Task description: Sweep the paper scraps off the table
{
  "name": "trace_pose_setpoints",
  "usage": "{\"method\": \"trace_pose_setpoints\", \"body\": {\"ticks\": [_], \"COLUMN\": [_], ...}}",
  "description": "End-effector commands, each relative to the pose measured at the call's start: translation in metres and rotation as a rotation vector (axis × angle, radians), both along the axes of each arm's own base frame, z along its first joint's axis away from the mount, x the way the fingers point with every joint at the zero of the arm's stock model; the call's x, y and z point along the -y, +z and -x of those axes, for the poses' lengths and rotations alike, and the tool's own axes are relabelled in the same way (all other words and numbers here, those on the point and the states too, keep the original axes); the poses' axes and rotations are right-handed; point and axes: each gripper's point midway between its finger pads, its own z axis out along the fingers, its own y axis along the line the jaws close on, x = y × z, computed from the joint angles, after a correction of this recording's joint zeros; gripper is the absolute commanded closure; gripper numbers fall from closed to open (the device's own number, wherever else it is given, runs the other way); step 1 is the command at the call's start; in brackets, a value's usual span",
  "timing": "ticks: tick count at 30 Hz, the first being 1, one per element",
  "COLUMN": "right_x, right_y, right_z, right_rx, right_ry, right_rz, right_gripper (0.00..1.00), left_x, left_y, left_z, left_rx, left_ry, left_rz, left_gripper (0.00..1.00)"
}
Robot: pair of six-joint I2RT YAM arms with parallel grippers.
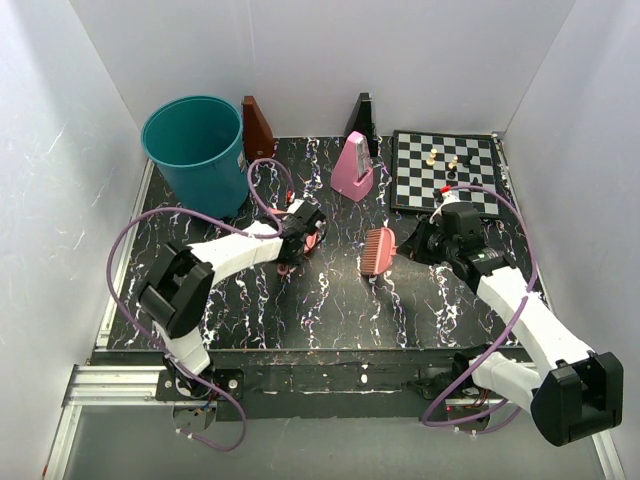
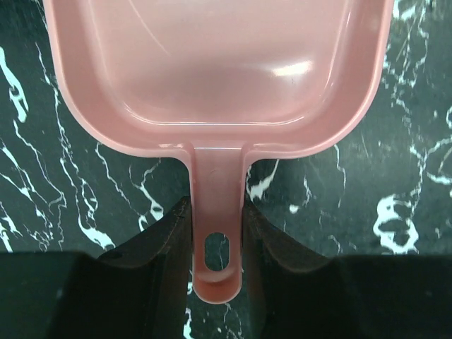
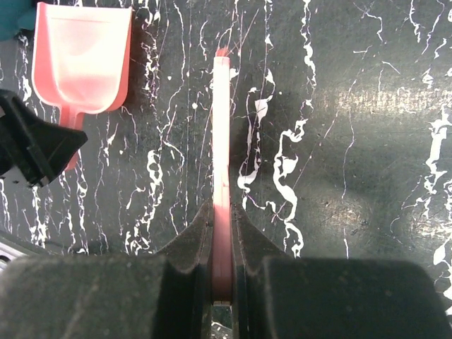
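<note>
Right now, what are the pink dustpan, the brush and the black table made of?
The dustpan looks like glossy plastic: one moulded pink piece with soft highlights. The brush looks like matching pink plastic, its bristles too small to judge. The table looks like polished black marble with white veins, but could be a printed marble-look surface.

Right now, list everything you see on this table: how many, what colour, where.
bin: one, teal, rear left
wedge-shaped objects: two, brown and black, by the rear wall
metronome: one, pink, rear centre
chessboard: one, black-and-white, rear right
chess pieces: about three, pale and dark, on the chessboard
dustpan: one, pink, left of centre, empty
brush: one, pink, centre
table: one, black with white veins
paper scraps: none visible
left pincer: one, black, shut on the dustpan's handle
right pincer: one, black, shut on the brush
</note>
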Motion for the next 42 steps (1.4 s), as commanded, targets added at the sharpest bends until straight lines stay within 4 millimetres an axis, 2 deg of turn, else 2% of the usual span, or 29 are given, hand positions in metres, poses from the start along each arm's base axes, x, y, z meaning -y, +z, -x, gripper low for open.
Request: {"method": "trace_pose_setpoints", "body": {"ticks": [1,2,5,7,8,9,13,17,19,24,26,27,28,29,31,32,34,37,42], "right_x": [-0.004,-0.004,-0.005,-0.007,-0.009,-0.011,-0.029,-0.042,-0.043,-0.044,-0.049,-0.056,-0.061,-0.06,-0.046,-0.038,-0.018,0.012,0.039], "right_y": [0.021,0.02,0.019,0.019,0.02,0.021,0.037,0.056,0.056,0.042,0.04,0.046,0.049,0.046,0.045,0.044,0.049,0.049,0.048], "right_z": [-0.014,-0.015,-0.02,-0.023,-0.026,-0.028,-0.039,-0.061,-0.072,-0.096,-0.106,-0.109,-0.115,-0.122,-0.132,-0.134,-0.134,-0.125,-0.09], "right_rx": [0.103,0.101,0.097,0.096,0.098,0.103,0.15,0.188,0.174,0.124,0.12,0.132,0.133,0.108,0.058,0.054,0.085,0.157,0.212], "right_ry": [-0.028,-0.035,-0.063,-0.072,-0.072,-0.072,-0.017,0.001,-0.017,-0.082,-0.079,-0.039,-0.015,-0.025,-0.093,-0.111,-0.144,-0.194,-0.205], "right_rz": [-0.069,-0.074,-0.092,-0.108,-0.121,-0.135,-0.223,-0.269,-0.265,-0.277,-0.303,-0.324,-0.33,-0.312,-0.222,-0.161,-0.039,0.096,0.191], "right_gripper": [0.99,0.99,0.99,0.99,0.99,0.99,0.99,0.99,0.99,0.99,0.99,0.99,0.95,0.8,0.3,0.23,0.18,0.15,0.13], "left_x": [0.003,0.005,0.004,0.002,0.002,0.001,-0.003,-0.007,-0.01,-0.019,-0.021,-0.021,-0.019,-0.019,-0.017,-0.018,-0.019,-0.023,-0.029], "left_y": [0.023,0.021,0.026,0.038,0.045,0.051,0.077,0.087,0.085,0.09,0.094,0.095,0.097,0.099,0.101,0.103,0.106,0.108,0.116], "left_z": [-0.034,-0.035,-0.037,-0.037,-0.038,-0.037,-0.028,-0.007,0.006,0.028,0.033,0.036,0.038,0.038,0.04,0.039,0.04,0.042,0.041], "left_rx": [0.119,0.11,0.122,0.16,0.178,0.197,0.257,0.28,0.277,0.296,0.31,0.314,0.323,0.327,0.329,0.333,0.343,0.36,0.413], "left_ry": [0.035,0.031,0.047,0.06,0.055,0.058,0.06,0.059,0.049,0.048,0.043,0.036,0.019,0.016,0.005,0.005,0.006,0.023,0.05], "left_rz": [-0.045,-0.049,-0.053,-0.033,-0.017,-0.003,0.08,0.19,0.235,0.307,0.334,0.349,0.366,0.376,0.384,0.386,0.389,0.401,0.427], "left_gripper": [1.0,0.98,0.7,0.24,0.07,0.02,0.02,0.02,0.02,0.02,0.02,0.02,0.02,0.02,0.02,0.02,0.02,0.02,0.02]}}
